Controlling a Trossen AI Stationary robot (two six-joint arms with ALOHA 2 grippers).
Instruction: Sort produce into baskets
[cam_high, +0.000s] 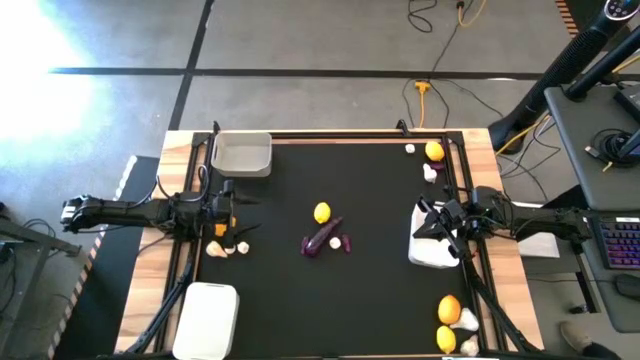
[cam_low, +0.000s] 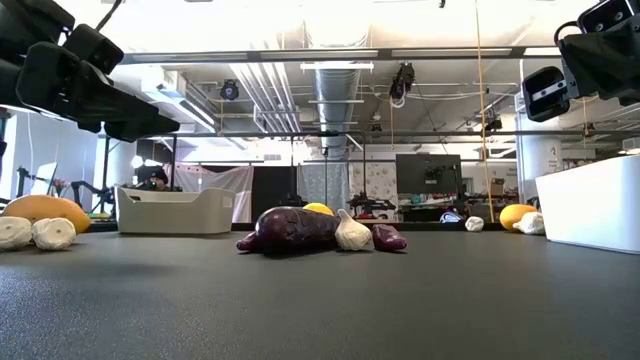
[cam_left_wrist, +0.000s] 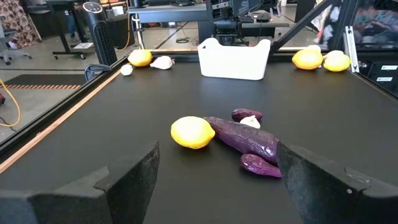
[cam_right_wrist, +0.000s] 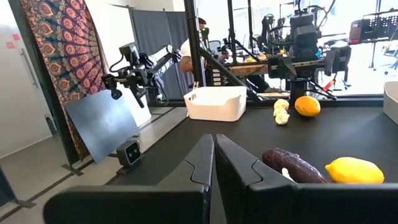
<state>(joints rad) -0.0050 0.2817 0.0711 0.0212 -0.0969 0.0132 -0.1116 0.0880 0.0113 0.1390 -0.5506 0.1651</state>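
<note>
centrally on the black table mat (cam_high: 370, 290) lies the large eggplant (cam_high: 322, 238), its long axis running diagonally, one end toward the lemon-yellow citrus (cam_high: 321, 212) that sits just beside it, the other end pointing back toward the left arm's side. a tiny eggplant (cam_high: 347, 243) and a white bulb (cam_high: 335, 242) lie close against the large eggplant on the side away from the citrus.

left of the large eggplant, the left gripper (cam_high: 236, 205) hovers with its fingers spread wide, holding nothing; two white bulbs (cam_high: 228, 248) and an orange citrus lie just by it. right of the large eggplant, the right gripper (cam_high: 428, 222) hangs over a white basket (cam_high: 432, 251), fingers pressed together.

a grey basket (cam_high: 242, 153) stands at the far left corner, another white basket (cam_high: 205, 320) at the near left. more citrus and bulbs (cam_high: 455, 322) lie along the right edge.

the mat sits on a wooden top (cam_high: 176, 150); beyond it are a grey floor, cables and a patterned hanging cloth (cam_right_wrist: 59, 62). no writing can be read.
</note>
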